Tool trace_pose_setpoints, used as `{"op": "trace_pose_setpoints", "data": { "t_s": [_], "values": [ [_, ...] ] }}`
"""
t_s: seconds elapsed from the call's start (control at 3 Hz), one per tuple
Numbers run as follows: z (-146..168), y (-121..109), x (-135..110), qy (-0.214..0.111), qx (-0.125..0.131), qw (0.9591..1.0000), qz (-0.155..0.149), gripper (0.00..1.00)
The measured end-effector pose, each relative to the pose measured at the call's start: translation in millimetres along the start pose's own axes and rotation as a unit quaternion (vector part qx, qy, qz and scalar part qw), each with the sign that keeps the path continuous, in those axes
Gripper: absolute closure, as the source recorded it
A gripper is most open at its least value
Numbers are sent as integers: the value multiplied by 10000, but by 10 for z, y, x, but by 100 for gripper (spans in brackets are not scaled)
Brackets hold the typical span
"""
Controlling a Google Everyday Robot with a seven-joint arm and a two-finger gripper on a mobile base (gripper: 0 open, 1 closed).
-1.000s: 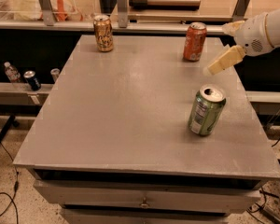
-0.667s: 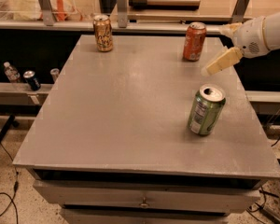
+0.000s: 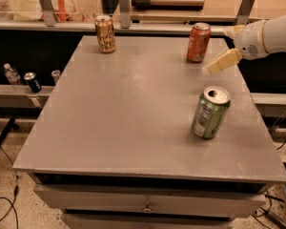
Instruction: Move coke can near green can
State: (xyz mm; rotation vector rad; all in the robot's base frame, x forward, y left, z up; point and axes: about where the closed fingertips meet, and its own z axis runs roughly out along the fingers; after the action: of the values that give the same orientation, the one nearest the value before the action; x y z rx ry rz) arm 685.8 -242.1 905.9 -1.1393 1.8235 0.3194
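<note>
The coke can (image 3: 199,42), red-orange with a silver top, stands upright at the far right of the grey table (image 3: 133,109). The green can (image 3: 210,112) stands nearer the front right, tilted in this view, with a pale label panel and a silver top. My gripper (image 3: 215,51) comes in from the right on a white arm, just right of the coke can and apart from it. It is open: one cream finger (image 3: 221,61) points down-left below the can's height, and the other shows behind near the table's back edge. It holds nothing.
A gold-brown can (image 3: 105,33) stands at the table's far left. A shelf behind holds bags and metal brackets. A bottle and cans (image 3: 32,81) sit on a lower ledge at left. Drawers (image 3: 145,204) lie under the table front.
My gripper has edged slightly left toward the coke can. The cans have not moved.
</note>
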Motion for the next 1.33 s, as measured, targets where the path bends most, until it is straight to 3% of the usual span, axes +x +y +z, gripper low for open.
{"op": "trace_pose_setpoints", "data": {
  "t_s": [0.67,1.33],
  "values": [
    [38,-311,129,-118,397,9982,438,0],
    [79,-470,54,-135,583,9954,754,0]
  ]
}}
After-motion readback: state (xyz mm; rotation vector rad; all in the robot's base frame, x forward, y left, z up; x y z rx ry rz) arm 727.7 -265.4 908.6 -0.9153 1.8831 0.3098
